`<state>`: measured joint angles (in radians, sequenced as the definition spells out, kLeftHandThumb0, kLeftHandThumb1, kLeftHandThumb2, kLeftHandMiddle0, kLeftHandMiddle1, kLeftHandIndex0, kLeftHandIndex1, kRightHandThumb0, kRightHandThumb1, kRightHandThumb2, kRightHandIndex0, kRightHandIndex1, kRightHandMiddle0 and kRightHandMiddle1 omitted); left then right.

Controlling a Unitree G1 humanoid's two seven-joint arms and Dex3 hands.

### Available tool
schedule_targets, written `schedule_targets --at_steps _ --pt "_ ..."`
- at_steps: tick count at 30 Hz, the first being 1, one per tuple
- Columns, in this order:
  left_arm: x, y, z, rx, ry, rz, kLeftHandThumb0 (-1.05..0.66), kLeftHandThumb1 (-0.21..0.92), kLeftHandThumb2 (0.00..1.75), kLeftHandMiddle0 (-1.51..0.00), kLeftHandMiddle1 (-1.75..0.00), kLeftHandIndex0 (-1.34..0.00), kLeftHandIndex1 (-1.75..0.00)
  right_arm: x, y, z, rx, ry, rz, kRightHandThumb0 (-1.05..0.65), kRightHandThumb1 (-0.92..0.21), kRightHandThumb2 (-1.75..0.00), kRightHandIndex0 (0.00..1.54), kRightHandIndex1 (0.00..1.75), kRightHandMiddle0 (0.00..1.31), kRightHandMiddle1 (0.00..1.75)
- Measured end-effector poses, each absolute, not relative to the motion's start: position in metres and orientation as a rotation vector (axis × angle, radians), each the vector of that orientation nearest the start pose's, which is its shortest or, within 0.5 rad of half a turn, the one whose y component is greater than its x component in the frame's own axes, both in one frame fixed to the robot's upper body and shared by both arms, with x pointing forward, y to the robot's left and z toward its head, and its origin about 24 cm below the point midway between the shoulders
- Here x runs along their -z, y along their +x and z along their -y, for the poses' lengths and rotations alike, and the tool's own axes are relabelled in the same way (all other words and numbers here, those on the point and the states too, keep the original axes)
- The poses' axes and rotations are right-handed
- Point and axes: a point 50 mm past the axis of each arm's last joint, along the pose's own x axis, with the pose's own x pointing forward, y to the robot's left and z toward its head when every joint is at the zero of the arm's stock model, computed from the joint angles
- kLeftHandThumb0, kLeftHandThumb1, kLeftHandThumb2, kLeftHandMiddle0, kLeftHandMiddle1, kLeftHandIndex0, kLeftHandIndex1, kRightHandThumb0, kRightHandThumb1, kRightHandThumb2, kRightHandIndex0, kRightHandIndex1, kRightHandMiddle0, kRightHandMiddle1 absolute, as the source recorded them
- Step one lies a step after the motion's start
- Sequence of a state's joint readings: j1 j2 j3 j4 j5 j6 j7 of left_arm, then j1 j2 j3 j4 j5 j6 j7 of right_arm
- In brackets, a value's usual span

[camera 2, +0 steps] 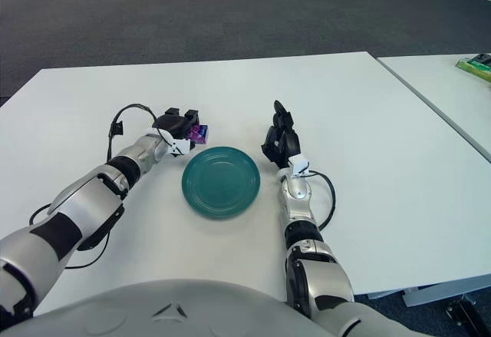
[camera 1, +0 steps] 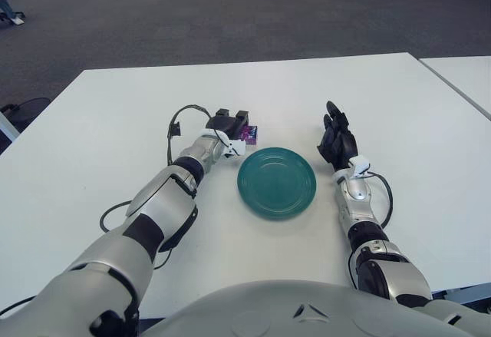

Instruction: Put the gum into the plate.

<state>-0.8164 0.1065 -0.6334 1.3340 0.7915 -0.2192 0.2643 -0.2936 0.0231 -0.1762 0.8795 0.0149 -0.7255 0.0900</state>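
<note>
Left hand [camera 1: 230, 124] at far-left of plate [camera 1: 276, 181], arm stretched forward low over table [camera 1: 100, 122] — dark fingers curled around gum [camera 1: 248, 133], small purple pack showing at hand's right side. Print on pack too small to read. Gum just beyond plate's far-left rim, not over it. Right hand [camera 1: 336, 139] right of plate, fingers pointing up and away, loosely together, holding nothing. Black cable [camera 1: 178, 119] loops beside left wrist.

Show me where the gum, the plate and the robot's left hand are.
gum [camera 1: 248, 132]: left eye view, purple pack's visible corner.
green plate [camera 1: 276, 182]: left eye view, bare centre.
left hand [camera 1: 230, 124]: left eye view, black fingers at the gum.
</note>
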Motion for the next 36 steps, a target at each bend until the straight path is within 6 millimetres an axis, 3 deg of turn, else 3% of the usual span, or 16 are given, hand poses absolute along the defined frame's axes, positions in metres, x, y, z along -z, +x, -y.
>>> schedule_targets --at_steps 13,20,31,36 --pt "0.002 0.343 -0.09 0.521 1.405 0.058 -0.42 0.5 1.08 -0.89 -1.75 -0.47 -1.75 0.011 0.277 0.155 0.023 0.072 0.129 -0.73 -0.92 -0.91 0.18 0.01 0.0 0.38" --pt "-0.003 0.343 -0.09 0.516 1.366 0.122 -0.44 0.45 1.14 -1.0 -1.75 -0.51 -1.75 0.011 0.277 0.157 0.033 0.079 0.131 -0.73 -0.92 -0.9 0.19 0.01 0.0 0.4" --pt "-0.041 0.352 -0.091 0.42 1.325 0.443 -0.46 0.37 1.24 -1.18 -1.75 -0.57 -1.75 0.011 0.277 0.157 0.039 0.077 0.13 -0.77 -0.92 -0.9 0.17 0.0 0.0 0.38" --pt "-0.047 0.351 -0.085 0.416 1.347 0.527 -0.46 0.36 1.26 -1.21 -1.75 -0.58 -1.75 0.011 0.277 0.157 0.043 0.077 0.13 -0.78 -0.92 -0.9 0.17 0.0 0.0 0.38"
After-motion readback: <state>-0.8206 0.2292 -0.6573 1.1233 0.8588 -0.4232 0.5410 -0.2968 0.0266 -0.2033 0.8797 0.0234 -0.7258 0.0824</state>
